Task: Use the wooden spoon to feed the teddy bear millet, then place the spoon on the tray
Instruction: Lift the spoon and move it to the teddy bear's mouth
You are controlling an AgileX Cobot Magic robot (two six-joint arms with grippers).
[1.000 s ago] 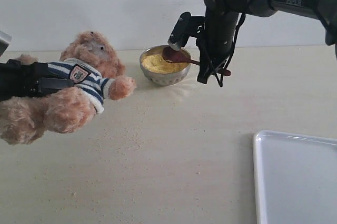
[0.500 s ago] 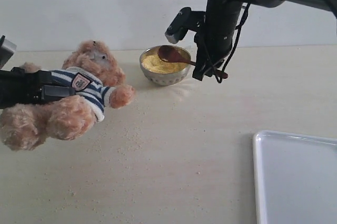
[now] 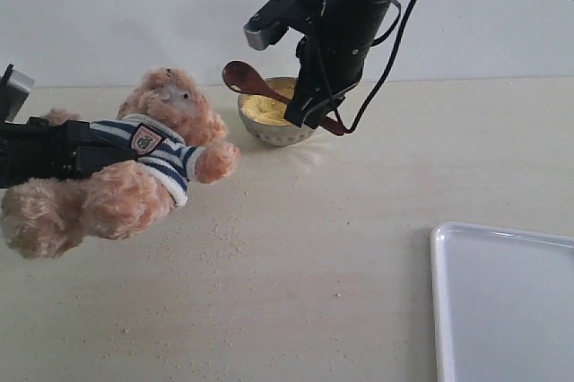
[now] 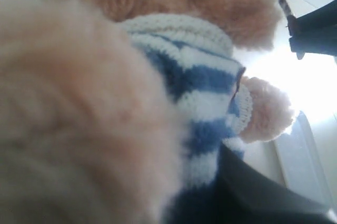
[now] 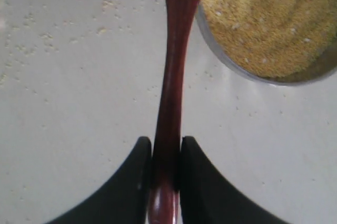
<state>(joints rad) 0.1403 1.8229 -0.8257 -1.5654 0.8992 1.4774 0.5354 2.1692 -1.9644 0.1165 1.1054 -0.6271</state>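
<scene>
The teddy bear (image 3: 134, 176) hangs tilted at the left, its head (image 3: 169, 97) toward the bowl. My left gripper (image 3: 85, 149) is shut on its striped torso. In the left wrist view, fur and the striped shirt (image 4: 200, 92) fill the picture, with one dark finger (image 4: 253, 192) against the shirt. My right gripper (image 3: 312, 111) (image 5: 166, 148) is shut on the handle of the wooden spoon (image 3: 256, 84) (image 5: 174, 77). The spoon's oval bowl hovers just right of the bear's face. I cannot tell whether it carries grains. Millet (image 3: 267, 108) (image 5: 268, 19) fills the metal bowl (image 3: 278, 131) under the spoon handle.
The white tray (image 3: 502, 310) lies at the front right, cut off by the picture's edge. Stray grains (image 3: 224, 238) are scattered over the beige tabletop between the bear and the bowl. A pale wall stands behind the table.
My right gripper has lifted the spoon out of the millet bowl and swung it left toward the bear's face. The bear has shifted slightly toward the bowl.
</scene>
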